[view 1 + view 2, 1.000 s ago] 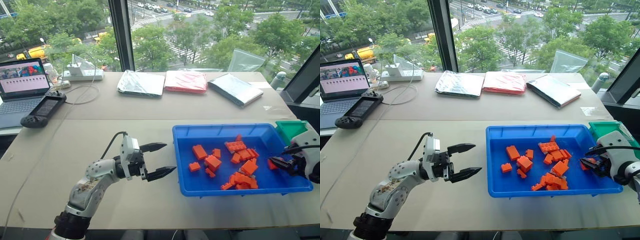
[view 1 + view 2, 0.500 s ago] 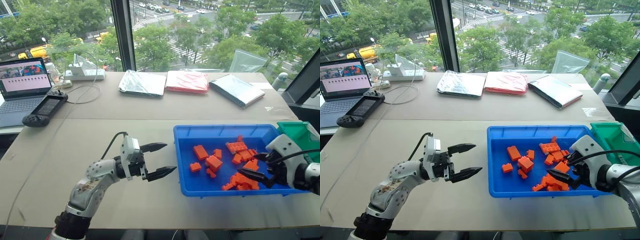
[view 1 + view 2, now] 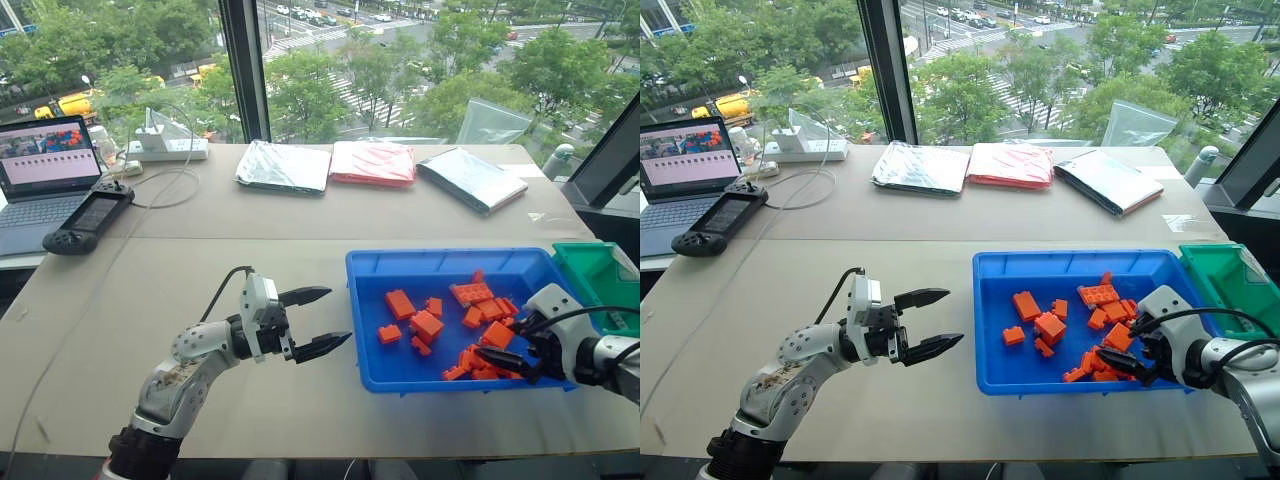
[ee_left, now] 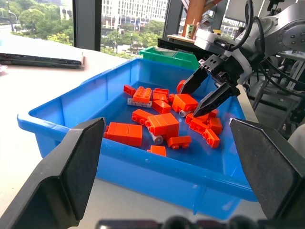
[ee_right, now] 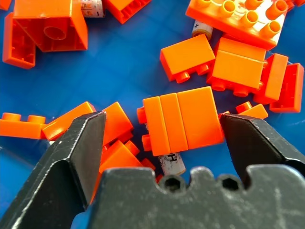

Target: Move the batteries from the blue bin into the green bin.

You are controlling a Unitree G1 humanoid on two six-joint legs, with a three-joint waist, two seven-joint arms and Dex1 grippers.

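The blue bin [image 3: 450,264] sits on the table at the right and holds several orange blocks [image 3: 426,325]. Batteries lie among them: one end [image 5: 172,164] pokes out from under an orange block [image 5: 183,119], others [image 5: 93,7] [image 4: 139,102] lie farther off. My right gripper [image 3: 506,351] hangs low inside the bin over the block pile, open, its fingers [image 5: 78,143] on either side of that block and battery, gripping nothing. Left of the bin, my left gripper [image 3: 322,321] hovers open and empty. The green bin [image 3: 592,270] stands against the blue bin's right end.
At the far left sit a laptop [image 3: 40,170], a black handheld controller [image 3: 88,222] and a white power strip [image 3: 165,150] with cables. Two silver foil bags [image 3: 283,165] [image 3: 470,178] and a red one [image 3: 373,162] lie at the back by the window.
My right gripper has come left and down from the bin's right rim into the block pile, tilting downward, and its jaws have widened. The left arm has held still.
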